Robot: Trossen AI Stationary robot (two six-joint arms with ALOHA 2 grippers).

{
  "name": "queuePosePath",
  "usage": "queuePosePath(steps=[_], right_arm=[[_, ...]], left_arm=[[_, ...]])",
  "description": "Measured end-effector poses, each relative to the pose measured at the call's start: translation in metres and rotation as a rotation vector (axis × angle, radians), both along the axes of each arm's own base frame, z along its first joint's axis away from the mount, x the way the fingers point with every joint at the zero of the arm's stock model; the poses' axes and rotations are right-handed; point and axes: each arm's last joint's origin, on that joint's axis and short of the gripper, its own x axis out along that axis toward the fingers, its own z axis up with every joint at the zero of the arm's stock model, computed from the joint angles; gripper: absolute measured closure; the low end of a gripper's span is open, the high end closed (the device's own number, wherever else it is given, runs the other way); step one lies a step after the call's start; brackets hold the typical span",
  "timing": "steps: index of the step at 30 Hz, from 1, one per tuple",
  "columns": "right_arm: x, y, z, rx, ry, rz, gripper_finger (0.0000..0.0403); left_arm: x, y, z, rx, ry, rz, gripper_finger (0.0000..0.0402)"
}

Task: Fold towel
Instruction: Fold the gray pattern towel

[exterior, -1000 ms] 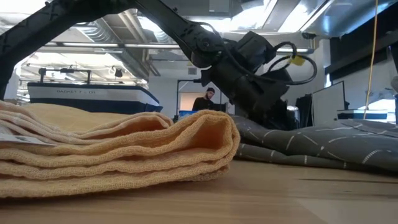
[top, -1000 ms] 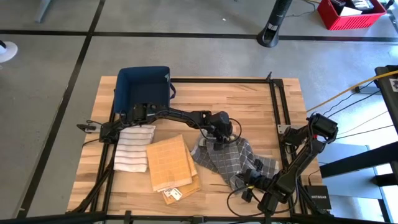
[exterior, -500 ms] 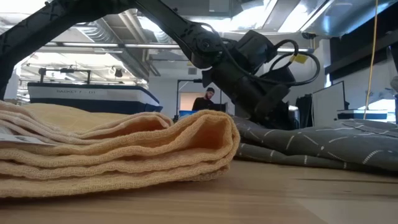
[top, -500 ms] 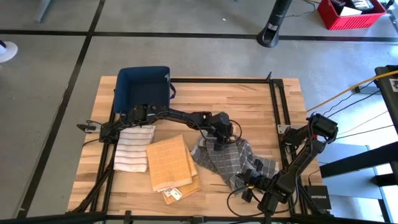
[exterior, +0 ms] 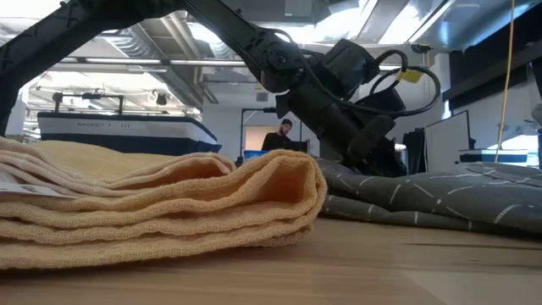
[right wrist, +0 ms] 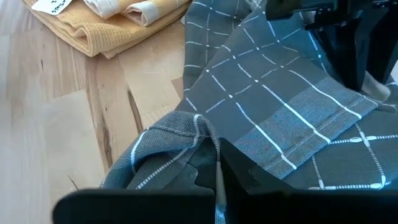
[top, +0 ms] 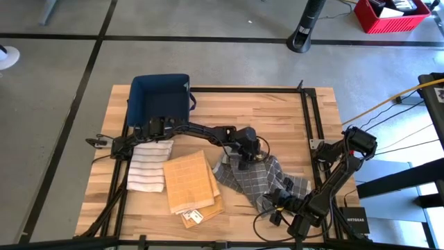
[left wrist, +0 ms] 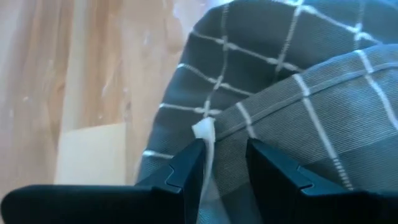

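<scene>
From above, the grey checked towel (top: 258, 179) lies crumpled on the right half of the wooden desk (top: 277, 114), just right of the folded yellow towel (top: 189, 180). The left hand (top: 241, 161) is down on the grey towel's far-left edge, its fingers hidden under the wrist. The right hand (top: 282, 196) sits at the towel's near-right corner, too small here to read. A striped white towel (top: 149, 164) lies at the left, and a blue basket (top: 159, 97) stands at the far-left corner.

The low view fills its left and middle with the yellow towel's (exterior: 161, 203) stacked folds, which block the desk behind. The grey towel (exterior: 432, 199) shows as a low ridge on the right, with the left arm's wrist (exterior: 351, 102) bearing down on it; the fingertips are hidden behind the cloth. A person (exterior: 279, 135) shows far off in the room, small and dim.

The left wrist view shows that grip: the left hand (left wrist: 225, 162) has its two fingers narrowly apart, with a fold of grey towel (left wrist: 298, 81) and its white tag (left wrist: 205, 130) between them.

The right wrist view shows the right hand (right wrist: 217, 168) clamped together on a bunched corner of the grey towel (right wrist: 273, 106); the yellow towel (right wrist: 109, 22) is cut off at the picture's edge.
</scene>
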Motion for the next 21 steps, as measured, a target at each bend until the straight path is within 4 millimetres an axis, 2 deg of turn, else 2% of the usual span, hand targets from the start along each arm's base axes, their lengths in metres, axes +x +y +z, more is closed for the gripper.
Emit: queuePosePath(steps=[14,17,21], right_arm=[[0.0000,0.0000,0.0000,0.000,0.000,0.000,0.0397],[0.0000,0.0000,0.0000,0.001,0.000,0.000,0.0397],[0.0000,0.0000,0.0000,0.001,0.000,0.000,0.0397]], left_arm=[[0.0015,0.0002,0.0011,0.027,-0.020,0.019,0.0290],[0.0018,0.0003,0.0015,0.028,-0.025,0.019,0.0308],[0.0018,0.0005,0.0014,0.033,-0.024,0.024,0.0358]])
